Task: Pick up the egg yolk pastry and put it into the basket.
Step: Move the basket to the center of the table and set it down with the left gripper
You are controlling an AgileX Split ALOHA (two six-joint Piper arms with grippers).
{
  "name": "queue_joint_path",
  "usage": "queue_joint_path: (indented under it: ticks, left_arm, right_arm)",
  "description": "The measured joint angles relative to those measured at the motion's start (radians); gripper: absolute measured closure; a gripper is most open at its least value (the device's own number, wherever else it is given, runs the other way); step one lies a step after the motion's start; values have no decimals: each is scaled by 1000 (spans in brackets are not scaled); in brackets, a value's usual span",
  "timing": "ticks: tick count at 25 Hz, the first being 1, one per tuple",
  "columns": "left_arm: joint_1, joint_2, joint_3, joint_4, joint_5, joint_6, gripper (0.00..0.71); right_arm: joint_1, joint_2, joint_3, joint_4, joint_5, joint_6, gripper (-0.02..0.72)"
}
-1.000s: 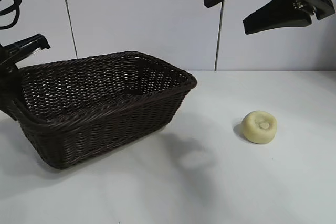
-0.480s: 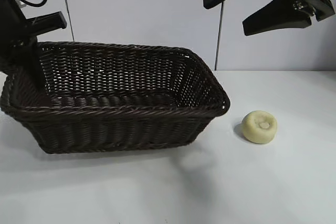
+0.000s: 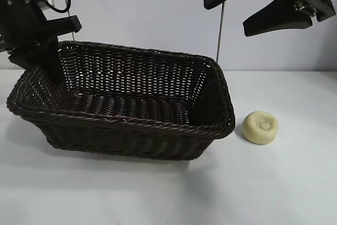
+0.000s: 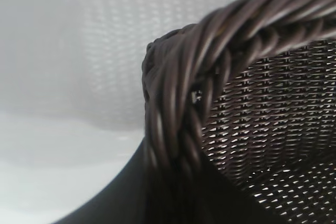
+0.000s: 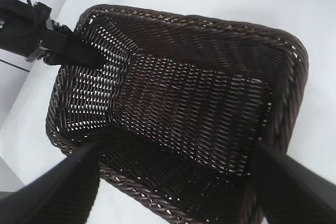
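Observation:
The egg yolk pastry [image 3: 260,127], a small pale yellow puck with a dimpled top, lies on the white table just right of the basket [image 3: 126,135]. The dark brown wicker basket is held up off the table left of centre with nothing showing inside it. My left gripper [image 3: 50,64] is shut on the basket's braided rim [image 4: 178,103] at its far left corner. My right gripper [image 3: 225,17] hangs open high above the basket's right end and the pastry, holding nothing. In the right wrist view its fingers frame the basket [image 5: 199,24], with the left gripper [image 5: 79,53] at the far corner; the pastry is out of that view.
A white table [image 3: 274,183] spreads in front of and to the right of the basket. A pale wall with a vertical seam [image 3: 218,35] stands behind.
The left gripper has lifted and swung the basket to the right, so its right end now sits close to the pastry. The pastry and right gripper have not moved.

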Motion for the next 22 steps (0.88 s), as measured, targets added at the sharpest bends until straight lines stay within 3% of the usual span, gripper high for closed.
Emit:
queue_joint_path:
  ticks: [15, 17, 22]
  left_arm:
    - [0, 80, 0, -7, -34, 13, 599]
    - [0, 80, 0, -14, -36, 13, 538]
    - [2, 80, -2, -20, -21, 12, 226]
  right_arm:
    - [0, 0, 0, 0, 0, 1, 136]
    - [0, 0, 0, 0, 0, 1, 136]
    - [0, 0, 0, 0, 0, 1, 136]
